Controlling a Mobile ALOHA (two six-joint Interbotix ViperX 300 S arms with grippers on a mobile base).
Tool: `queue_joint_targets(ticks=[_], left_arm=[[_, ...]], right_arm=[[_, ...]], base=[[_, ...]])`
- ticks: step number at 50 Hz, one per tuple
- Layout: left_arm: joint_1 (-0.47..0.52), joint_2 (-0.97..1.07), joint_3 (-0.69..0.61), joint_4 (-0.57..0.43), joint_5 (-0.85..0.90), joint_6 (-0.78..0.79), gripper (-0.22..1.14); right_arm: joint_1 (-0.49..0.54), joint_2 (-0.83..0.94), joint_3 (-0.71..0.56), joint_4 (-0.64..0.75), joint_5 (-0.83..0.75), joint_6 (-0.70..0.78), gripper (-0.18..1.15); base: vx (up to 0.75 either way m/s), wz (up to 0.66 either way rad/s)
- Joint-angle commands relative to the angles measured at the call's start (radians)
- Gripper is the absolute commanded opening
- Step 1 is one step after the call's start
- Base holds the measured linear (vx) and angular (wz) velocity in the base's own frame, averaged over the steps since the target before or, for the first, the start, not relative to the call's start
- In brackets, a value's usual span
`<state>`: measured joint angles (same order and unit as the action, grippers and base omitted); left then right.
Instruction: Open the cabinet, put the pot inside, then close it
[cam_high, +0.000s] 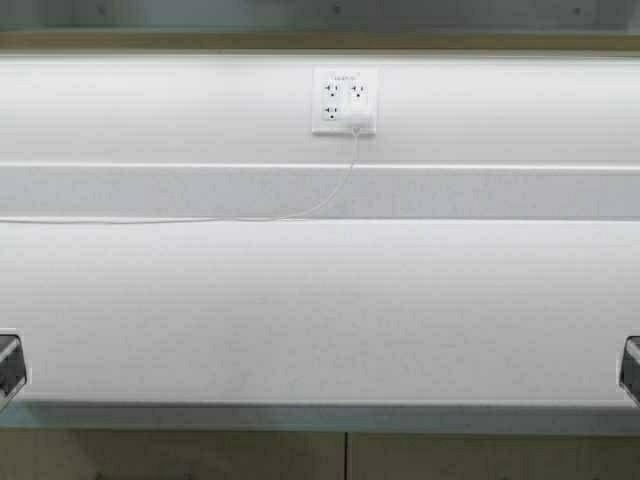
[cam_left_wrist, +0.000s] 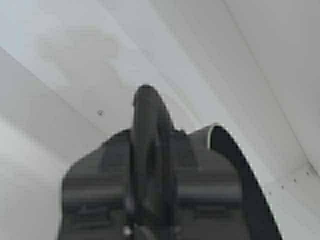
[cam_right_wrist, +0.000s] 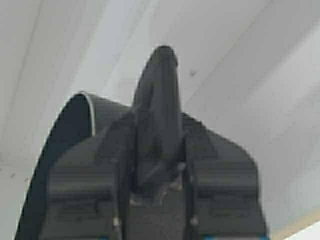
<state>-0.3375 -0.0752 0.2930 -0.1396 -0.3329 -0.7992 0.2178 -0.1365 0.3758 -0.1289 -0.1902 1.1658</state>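
1. The white, finely ribbed worktop (cam_high: 320, 310) spans the whole high view. Nothing stands on it. Its grey front edge runs along the bottom.
2. The white back wall (cam_high: 150, 110) rises from the worktop's rear edge.
3. The light tan base cabinet fronts (cam_high: 180, 458) sit below the front edge, with one vertical seam near the middle. These are not the cabinet of the task.
4. A tan strip (cam_high: 320, 40) above the back wall is probably the lower edge of the wall-hung cabinet. Its doors and handles are out of sight.
5. The left claw (cam_high: 8, 362) sits at the worktop's front left corner and the right claw (cam_high: 630, 365) at its front right corner. Each wrist view shows the dark fingers (cam_left_wrist: 147, 115) (cam_right_wrist: 160, 90) pressed together with nothing between them. Both claws are closed and empty. A dark curved band runs beside each claw; I cannot tell what it is.
6. The white wall outlet (cam_high: 345, 100) is mounted mid-wall. A thin white cable (cam_high: 200, 219) trails from it along the rear edge towards the left.
7. The pot is not seen in any view, so its location cannot be stated.
8. Handling judgement: a cooking pot is rigid and probably too heavy for one claw at the rim, and its smooth walls may slip. The firmer hold is likely two claws on opposite sides, at handles if it has them, keeping it level.
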Motion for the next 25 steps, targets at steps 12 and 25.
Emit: queue_joint_targets(ticks=[12,25], left_arm=[[0.051,0.169,-0.21,-0.038,0.011,0.109,0.01],[0.094,0.252,-0.278,-0.038,0.037,0.117,0.02]], right_arm=[[-0.021,0.186,-0.258,-0.025,0.04,-0.055,0.07],[-0.037,0.275,-0.331,-0.02,0.04,-0.054,0.07]], base=[[0.0,0.0],[0.0,0.0]])
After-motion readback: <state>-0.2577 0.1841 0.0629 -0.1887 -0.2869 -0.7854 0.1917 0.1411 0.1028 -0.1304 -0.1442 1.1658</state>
